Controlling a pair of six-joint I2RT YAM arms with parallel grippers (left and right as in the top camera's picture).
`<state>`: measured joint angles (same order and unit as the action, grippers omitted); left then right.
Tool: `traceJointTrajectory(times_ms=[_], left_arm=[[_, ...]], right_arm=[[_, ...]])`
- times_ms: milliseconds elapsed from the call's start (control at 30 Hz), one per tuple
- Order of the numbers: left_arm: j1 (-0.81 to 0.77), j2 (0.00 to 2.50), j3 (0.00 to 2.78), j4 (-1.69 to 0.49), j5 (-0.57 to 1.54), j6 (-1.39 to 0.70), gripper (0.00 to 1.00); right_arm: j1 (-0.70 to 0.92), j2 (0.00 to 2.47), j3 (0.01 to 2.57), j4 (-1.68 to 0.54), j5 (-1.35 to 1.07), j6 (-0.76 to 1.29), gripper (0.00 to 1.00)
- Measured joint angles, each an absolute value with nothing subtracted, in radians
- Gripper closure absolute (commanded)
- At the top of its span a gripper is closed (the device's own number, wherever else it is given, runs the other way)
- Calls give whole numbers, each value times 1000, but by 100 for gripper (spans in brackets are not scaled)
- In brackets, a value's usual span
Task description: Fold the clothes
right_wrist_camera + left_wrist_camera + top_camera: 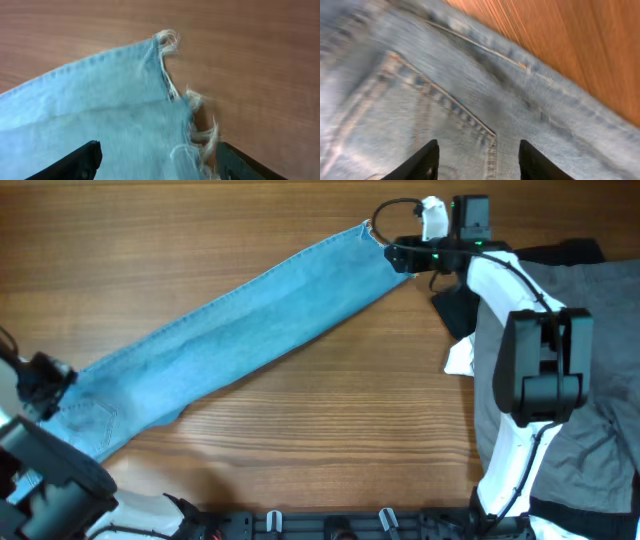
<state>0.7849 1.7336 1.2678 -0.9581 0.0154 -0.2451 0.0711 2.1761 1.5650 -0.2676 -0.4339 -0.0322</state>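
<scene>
The light-blue jeans lie stretched diagonally from the lower left to the upper middle of the table, folded lengthwise. My left gripper is open over the waist end, above a stitched back pocket; its fingers straddle the pocket's edge seam. My right gripper is open at the frayed hem; its fingers span the leg end. Neither holds the cloth.
Grey trousers lie in a heap at the right, with a black piece and a white piece at their left edge. Bare wooden table surrounds the jeans. The arm bases stand at the front edge.
</scene>
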Motion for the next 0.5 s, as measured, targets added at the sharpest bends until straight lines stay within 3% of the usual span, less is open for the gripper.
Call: traceJointTrajectory(times_ms=[133, 167, 200, 300, 333, 500], left_arm=[[866, 1709, 1276, -994, 140, -246, 48], [866, 1709, 1276, -996, 163, -245, 48], [866, 1709, 1276, -999, 183, -245, 48], [866, 1709, 1276, -1002, 201, -245, 47], [866, 1709, 1276, -1002, 208, -245, 46], [866, 1709, 1276, -1003, 173, -245, 43]], right_arm=[[116, 2263, 1566, -116, -308, -40, 18], [114, 2289, 1566, -110, -302, -40, 23], [114, 2303, 1566, -102, -303, -46, 47], [114, 2308, 1568, -96, -318, -48, 91], [117, 2308, 1568, -94, -352, -53, 96], [117, 2214, 1566, -143, -455, -37, 96]])
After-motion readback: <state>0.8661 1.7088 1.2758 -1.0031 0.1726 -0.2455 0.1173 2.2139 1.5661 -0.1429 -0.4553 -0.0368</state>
